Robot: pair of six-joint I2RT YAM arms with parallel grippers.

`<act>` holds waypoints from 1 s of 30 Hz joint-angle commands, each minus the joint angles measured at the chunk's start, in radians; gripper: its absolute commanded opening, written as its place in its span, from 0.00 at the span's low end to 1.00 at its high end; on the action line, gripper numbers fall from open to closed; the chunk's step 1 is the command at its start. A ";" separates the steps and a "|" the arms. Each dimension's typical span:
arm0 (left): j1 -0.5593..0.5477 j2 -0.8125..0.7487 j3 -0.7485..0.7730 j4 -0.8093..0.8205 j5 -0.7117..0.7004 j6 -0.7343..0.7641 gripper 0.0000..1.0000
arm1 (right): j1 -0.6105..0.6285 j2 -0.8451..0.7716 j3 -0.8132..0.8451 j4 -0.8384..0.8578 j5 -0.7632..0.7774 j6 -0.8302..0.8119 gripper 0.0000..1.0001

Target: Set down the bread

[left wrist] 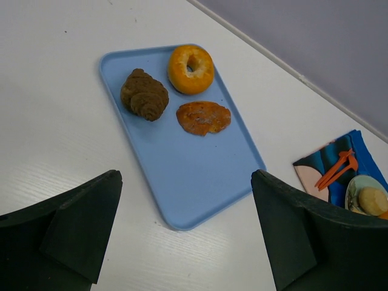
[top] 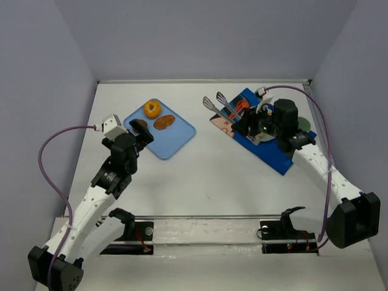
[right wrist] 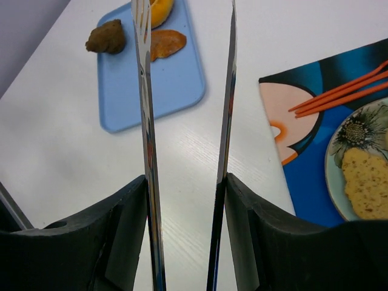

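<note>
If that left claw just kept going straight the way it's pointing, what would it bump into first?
Probably the bare near end of the blue tray, straight ahead of the open left gripper. The croissant and flat pastry lie farther along it; depth is hard to judge.

On my feed I see a white tabletop with a faint wood grain. Plain lavender-grey panels box it in on three sides: a back wall, a left wall and a right wall. A thin pale strip runs where tabletop meets back wall. A shiny rail crosses the near edge. The light is soft and even, and shadows are faint.
</note>
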 commanded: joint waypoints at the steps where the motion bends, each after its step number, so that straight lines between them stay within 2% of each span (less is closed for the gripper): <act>1: 0.004 0.010 0.003 0.045 -0.015 -0.001 0.99 | 0.131 0.030 -0.014 0.077 0.027 -0.045 0.56; 4: 0.004 0.020 0.006 0.042 -0.018 0.002 0.99 | 0.228 0.076 -0.014 0.040 0.134 -0.081 0.58; 5: 0.004 0.020 0.005 0.044 -0.017 0.000 0.99 | 0.266 0.099 -0.018 0.040 0.215 -0.074 0.58; 8: 0.004 0.024 0.006 0.048 -0.015 0.000 0.99 | 0.276 0.127 -0.047 0.075 0.310 -0.017 0.58; 11: 0.004 0.027 0.005 0.048 -0.015 0.002 0.99 | 0.276 0.145 -0.100 0.135 0.312 0.000 0.58; 15: 0.004 0.027 0.005 0.048 -0.015 0.003 0.99 | 0.285 0.189 -0.177 0.170 0.237 -0.005 0.61; 19: 0.004 0.027 0.003 0.051 -0.015 0.000 0.99 | 0.285 0.211 -0.254 0.175 0.375 0.032 0.63; 21: 0.004 0.032 0.003 0.053 -0.011 0.000 0.99 | 0.285 0.208 -0.268 0.174 0.395 0.031 0.66; 22: 0.004 0.035 0.005 0.053 -0.009 0.000 0.99 | 0.285 0.206 -0.268 0.174 0.400 0.034 0.80; 24: 0.004 0.036 0.005 0.053 -0.011 0.002 0.99 | 0.285 0.188 -0.265 0.174 0.387 0.021 1.00; 30: 0.004 0.035 0.003 0.053 -0.015 0.003 0.99 | 0.285 0.038 -0.269 0.174 0.403 0.000 1.00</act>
